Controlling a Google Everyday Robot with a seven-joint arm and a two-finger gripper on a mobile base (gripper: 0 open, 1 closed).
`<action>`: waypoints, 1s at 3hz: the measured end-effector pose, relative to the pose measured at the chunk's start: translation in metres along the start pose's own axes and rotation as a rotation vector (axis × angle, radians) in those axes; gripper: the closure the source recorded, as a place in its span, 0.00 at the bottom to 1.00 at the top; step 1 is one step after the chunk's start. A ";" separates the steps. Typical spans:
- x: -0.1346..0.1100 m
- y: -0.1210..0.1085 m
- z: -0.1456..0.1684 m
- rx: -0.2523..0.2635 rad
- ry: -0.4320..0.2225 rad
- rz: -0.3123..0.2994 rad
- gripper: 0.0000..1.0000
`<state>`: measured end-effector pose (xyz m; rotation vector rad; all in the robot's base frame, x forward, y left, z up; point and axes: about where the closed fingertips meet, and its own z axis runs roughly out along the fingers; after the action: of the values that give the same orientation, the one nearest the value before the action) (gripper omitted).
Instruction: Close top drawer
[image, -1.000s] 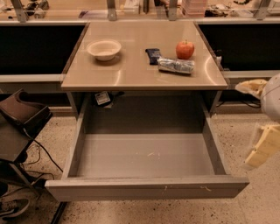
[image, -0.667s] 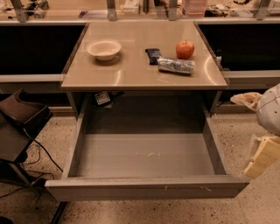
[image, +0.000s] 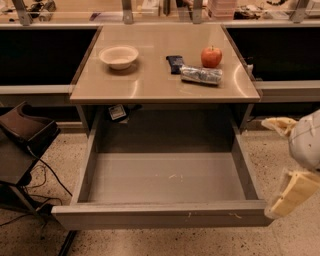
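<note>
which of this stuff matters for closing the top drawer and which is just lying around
For the job: wide grey metal top drawer, pulled out; cream two-finger gripper, open, beside the drawer's right front corner.
Lying about, on the beige tabletop: white bowl, red apple, dark wrapped bar, silvery packet.

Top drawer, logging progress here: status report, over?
Hand open, beside the drawer's right front corner. Top drawer pulled far out, not closed. Nothing seen in its way.

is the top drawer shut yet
No, the top drawer is pulled far out, with the open end effector beside its right front corner.
</note>
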<state>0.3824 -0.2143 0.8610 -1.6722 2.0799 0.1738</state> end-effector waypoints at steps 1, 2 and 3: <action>0.021 0.045 0.056 -0.018 -0.035 0.058 0.00; 0.021 0.045 0.055 -0.017 -0.035 0.057 0.00; 0.024 0.073 0.077 -0.047 -0.029 0.048 0.00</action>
<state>0.3308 -0.1881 0.7695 -1.6383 2.1106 0.2621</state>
